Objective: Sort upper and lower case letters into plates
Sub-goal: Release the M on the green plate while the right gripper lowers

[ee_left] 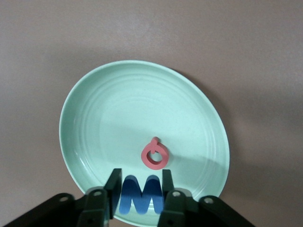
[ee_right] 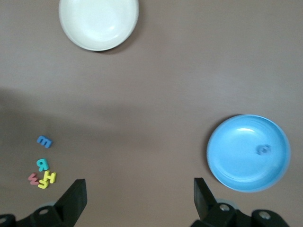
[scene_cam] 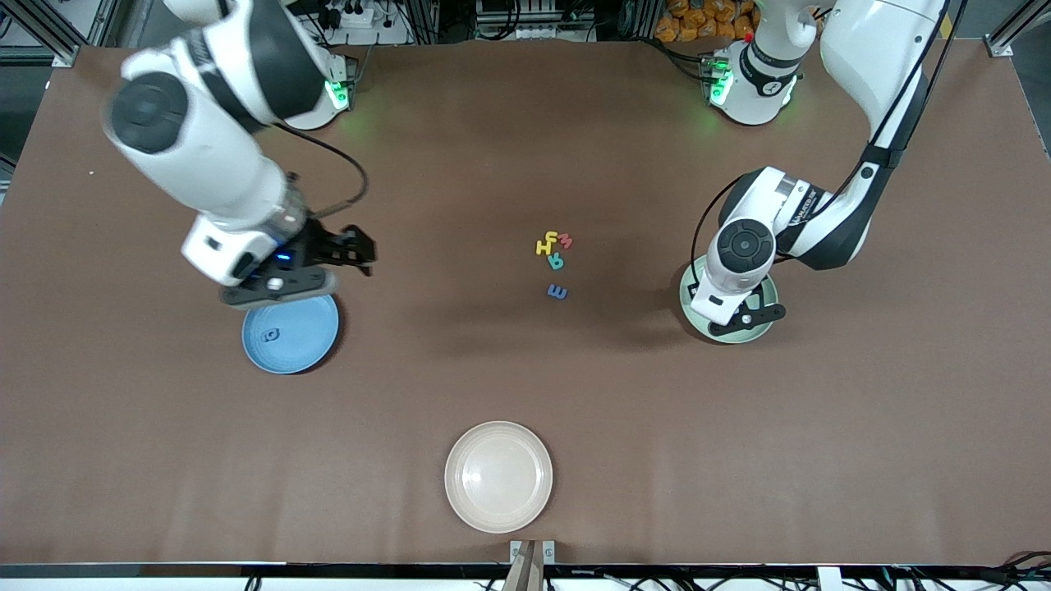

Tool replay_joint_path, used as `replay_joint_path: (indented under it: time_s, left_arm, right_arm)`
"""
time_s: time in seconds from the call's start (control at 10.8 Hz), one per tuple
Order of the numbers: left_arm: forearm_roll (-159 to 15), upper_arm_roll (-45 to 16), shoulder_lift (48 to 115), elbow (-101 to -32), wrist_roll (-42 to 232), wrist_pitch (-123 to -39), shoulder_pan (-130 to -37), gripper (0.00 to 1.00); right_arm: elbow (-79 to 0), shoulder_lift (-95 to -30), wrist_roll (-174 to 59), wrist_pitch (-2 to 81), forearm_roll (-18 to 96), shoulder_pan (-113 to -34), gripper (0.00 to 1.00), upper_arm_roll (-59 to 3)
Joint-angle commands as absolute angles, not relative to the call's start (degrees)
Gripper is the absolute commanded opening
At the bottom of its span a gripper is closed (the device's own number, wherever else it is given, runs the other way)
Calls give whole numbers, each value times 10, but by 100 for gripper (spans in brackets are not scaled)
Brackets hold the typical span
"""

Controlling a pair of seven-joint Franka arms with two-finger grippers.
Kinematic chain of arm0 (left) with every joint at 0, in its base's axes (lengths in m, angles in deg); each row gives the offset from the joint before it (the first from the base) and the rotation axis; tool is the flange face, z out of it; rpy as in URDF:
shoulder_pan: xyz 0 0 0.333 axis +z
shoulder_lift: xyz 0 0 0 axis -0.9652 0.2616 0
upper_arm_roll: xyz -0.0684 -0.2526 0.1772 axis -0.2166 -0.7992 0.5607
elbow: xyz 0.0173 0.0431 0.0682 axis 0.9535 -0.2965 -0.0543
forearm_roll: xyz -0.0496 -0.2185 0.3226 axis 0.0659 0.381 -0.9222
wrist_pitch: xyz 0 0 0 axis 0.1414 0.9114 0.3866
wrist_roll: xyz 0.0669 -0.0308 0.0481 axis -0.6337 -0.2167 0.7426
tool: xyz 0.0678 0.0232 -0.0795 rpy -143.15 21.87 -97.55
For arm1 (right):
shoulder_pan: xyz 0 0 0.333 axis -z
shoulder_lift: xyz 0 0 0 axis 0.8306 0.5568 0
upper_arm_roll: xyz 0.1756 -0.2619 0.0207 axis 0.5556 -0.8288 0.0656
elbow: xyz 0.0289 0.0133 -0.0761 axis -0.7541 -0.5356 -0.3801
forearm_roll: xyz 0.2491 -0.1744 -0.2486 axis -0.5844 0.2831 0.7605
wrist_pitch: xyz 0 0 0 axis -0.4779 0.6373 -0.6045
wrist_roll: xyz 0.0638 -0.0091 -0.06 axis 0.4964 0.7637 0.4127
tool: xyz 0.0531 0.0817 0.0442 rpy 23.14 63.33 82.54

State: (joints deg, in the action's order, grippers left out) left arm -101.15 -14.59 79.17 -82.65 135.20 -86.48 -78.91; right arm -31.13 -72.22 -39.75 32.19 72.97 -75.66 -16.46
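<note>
My left gripper (ee_left: 139, 182) hangs low over the mint green plate (ee_left: 104, 109), its fingers close against both sides of a blue letter M (ee_left: 141, 194). A red o-shaped letter (ee_left: 154, 156) lies in that plate beside the M. In the front view the left gripper (scene_cam: 745, 316) covers much of the mint plate (scene_cam: 768, 305). My right gripper (scene_cam: 357, 250) stands open and empty over the table by the blue plate (scene_cam: 308, 328), which holds one blue letter (scene_cam: 269, 335). Loose letters lie mid-table: yellow H (scene_cam: 546, 245), red (scene_cam: 566, 240), teal R (scene_cam: 556, 262), blue E (scene_cam: 557, 290).
A cream-white plate (scene_cam: 498, 476) sits near the table's front edge, nearer to the camera than the loose letters. The right wrist view shows it too, as the cream plate (ee_right: 98, 23), along with the blue plate (ee_right: 248, 152) and the letter cluster (ee_right: 43, 172).
</note>
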Motion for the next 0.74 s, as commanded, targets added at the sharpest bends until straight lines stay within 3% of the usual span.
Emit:
replay_joint_path:
  time_s: [0.0, 0.28, 0.65]
  left_arm:
    - [-1004, -151, 775, -841, 1337, -872, -778, 100]
    - [-989, -164, 775, -837, 1342, -872, -777, 100]
    - [-941, -167, 779, -831, 1347, -875, -779, 100]
  right_arm:
    - [-286, -660, -393, 374, 732, -824, 100, -165]
    - [-279, -586, -402, 449, 733, -910, 100, -173]
    - [-200, -465, -427, 464, 790, -988, 100, -173]
